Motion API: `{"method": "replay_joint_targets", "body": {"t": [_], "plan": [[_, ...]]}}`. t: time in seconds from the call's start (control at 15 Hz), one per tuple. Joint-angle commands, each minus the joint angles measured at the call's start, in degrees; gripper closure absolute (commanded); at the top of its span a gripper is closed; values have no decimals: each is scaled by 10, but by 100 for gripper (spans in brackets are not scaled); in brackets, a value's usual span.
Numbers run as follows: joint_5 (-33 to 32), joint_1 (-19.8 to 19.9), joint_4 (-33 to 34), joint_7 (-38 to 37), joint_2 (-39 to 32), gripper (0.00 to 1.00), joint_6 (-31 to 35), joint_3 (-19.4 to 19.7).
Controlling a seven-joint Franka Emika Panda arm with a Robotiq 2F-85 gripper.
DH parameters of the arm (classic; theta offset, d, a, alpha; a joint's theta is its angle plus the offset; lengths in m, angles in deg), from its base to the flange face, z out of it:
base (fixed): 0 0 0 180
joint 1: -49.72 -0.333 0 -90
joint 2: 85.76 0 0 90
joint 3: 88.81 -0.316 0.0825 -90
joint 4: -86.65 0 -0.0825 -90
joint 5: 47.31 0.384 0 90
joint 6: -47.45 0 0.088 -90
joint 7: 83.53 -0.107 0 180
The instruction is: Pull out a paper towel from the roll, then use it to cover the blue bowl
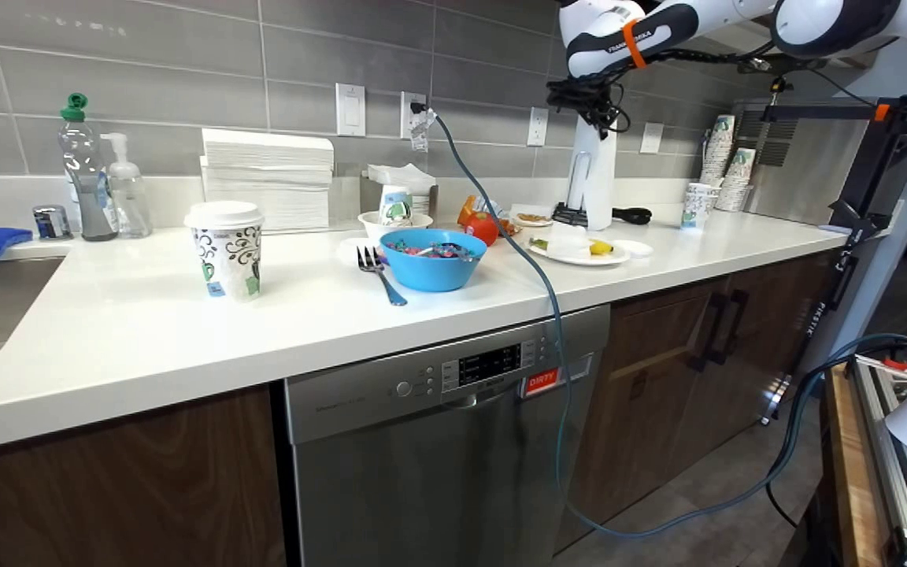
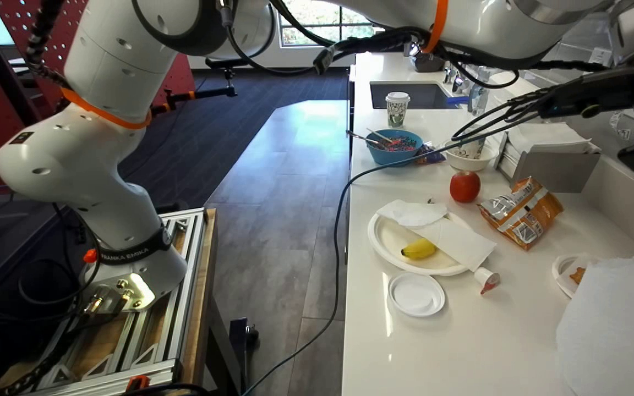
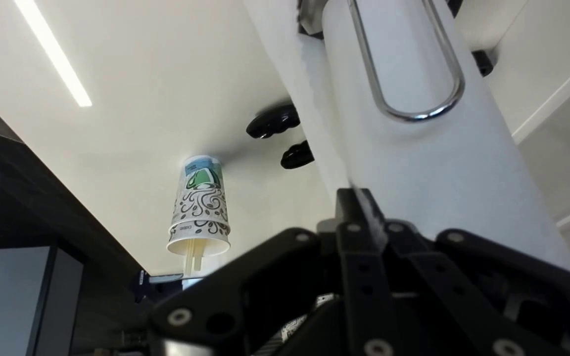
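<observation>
The blue bowl (image 1: 431, 266) stands on the counter with small colourful wrapped items in it, uncovered; it also shows in an exterior view (image 2: 395, 158). The white roll (image 3: 428, 163) fills the right of the wrist view, with a wire loop against it. It shows upright behind the arm in an exterior view (image 1: 602, 181). A white paper towel (image 3: 317, 111) hangs along the roll's side. My gripper (image 3: 356, 202) is shut with a thin white edge of the paper towel pinched between its fingertips, close against the roll. In both exterior views the fingertips cannot be made out.
A blue cable (image 2: 344, 209) crosses the counter near the bowl. A fork (image 1: 383, 277) lies beside the bowl. A plate (image 2: 383, 242) with a banana, an apple (image 2: 465, 186), a chip bag (image 2: 522, 212) and a lidded cup (image 1: 227, 256) stand on the counter. Stacked cups (image 3: 200, 202) stand near the roll.
</observation>
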Motion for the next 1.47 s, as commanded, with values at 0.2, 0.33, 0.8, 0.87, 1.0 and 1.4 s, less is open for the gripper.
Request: {"method": "replay_joint_targets", "body": {"t": [0.2,0.33,0.8,0.87,1.0,1.4], "plan": [[21,14,11,29,-17,100,25,-21],[20,14,8,37,-19,100,30,-24],[14,12,5,54,-31,100,35,-27],[14,12,5,56,-32,100,36,-27],[16,13,4,58,-33,100,44,-29],[71,9,38,17,-38,100,-37,-38]]}}
